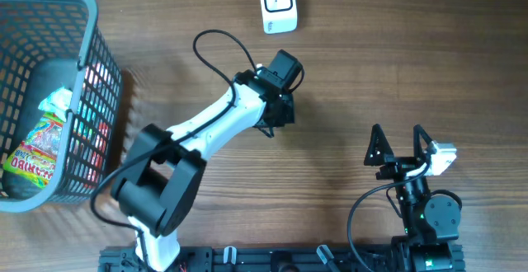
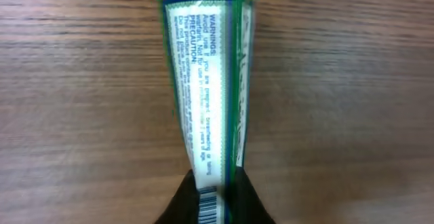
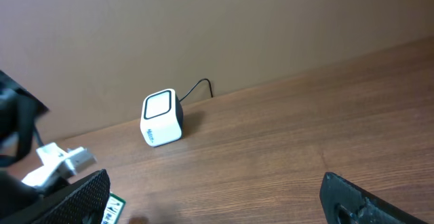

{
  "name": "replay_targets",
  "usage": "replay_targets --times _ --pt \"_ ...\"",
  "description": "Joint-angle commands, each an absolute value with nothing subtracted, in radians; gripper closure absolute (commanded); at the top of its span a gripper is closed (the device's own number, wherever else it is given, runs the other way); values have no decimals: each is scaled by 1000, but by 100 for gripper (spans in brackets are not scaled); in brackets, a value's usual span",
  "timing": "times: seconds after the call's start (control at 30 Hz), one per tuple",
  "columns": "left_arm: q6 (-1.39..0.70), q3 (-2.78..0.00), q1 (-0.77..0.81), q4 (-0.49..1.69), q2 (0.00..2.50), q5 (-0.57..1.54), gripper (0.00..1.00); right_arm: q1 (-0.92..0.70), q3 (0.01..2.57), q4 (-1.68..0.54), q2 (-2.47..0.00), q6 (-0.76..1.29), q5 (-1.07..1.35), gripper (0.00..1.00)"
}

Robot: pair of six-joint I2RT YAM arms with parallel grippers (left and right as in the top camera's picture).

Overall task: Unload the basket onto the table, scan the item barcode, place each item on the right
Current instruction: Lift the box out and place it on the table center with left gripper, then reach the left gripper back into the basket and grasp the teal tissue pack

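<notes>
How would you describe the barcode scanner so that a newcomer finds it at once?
On the wooden table, look along the far edge, to the right of the grey basket. The scanner stands there alone: a small white cube with a dark-framed square window and a thin black cable behind it.

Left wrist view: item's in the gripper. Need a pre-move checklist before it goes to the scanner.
1. Left gripper shut on the item: ok.
2. Barcode fully exposed: cannot tell. Only its top edge shows, at the bottom of the frame, right at the gripper.
3. Barcode turned toward the scanner window: not ok.
4. Tabletop between the left gripper and the scanner bare: ok.
5. Right gripper open and off to the side: ok.
6. Item over the scanner: not ok, it sits short of it.
</notes>
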State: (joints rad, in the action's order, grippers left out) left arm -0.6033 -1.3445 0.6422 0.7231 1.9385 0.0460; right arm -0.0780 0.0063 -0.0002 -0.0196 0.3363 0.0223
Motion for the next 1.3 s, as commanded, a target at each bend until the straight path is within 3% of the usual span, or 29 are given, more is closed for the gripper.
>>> replay_targets --times 0.0,0.1,0.23,0.43,0.63,0.77,1.0,1.27 --pt "-618 -1340 642 710 1960 26 31 -74 6 3 -18 343 28 0" --pt "-556 -1422 628 765 1900 27 17 -74 6 3 -18 343 28 0" --pt "-523 -1689 538 955 1784 -89 19 -74 6 3 -18 343 28 0" --pt "-501 -1951 194 1128 1614 -334 18 -74 6 3 -18 343 28 0" --pt "-504 -1950 -253 1245 1596 -330 2 -74 6 3 -18 343 28 0" --pt "-501 -1948 -429 1327 1664 -326 0 -74 6 3 -18 343 28 0" --pt "-466 -1895 -509 1353 1797 -259 0 -74 6 3 -18 343 28 0" --pt "-451 -1619 -509 1113 1833 -258 0 -74 6 3 -18 343 28 0"
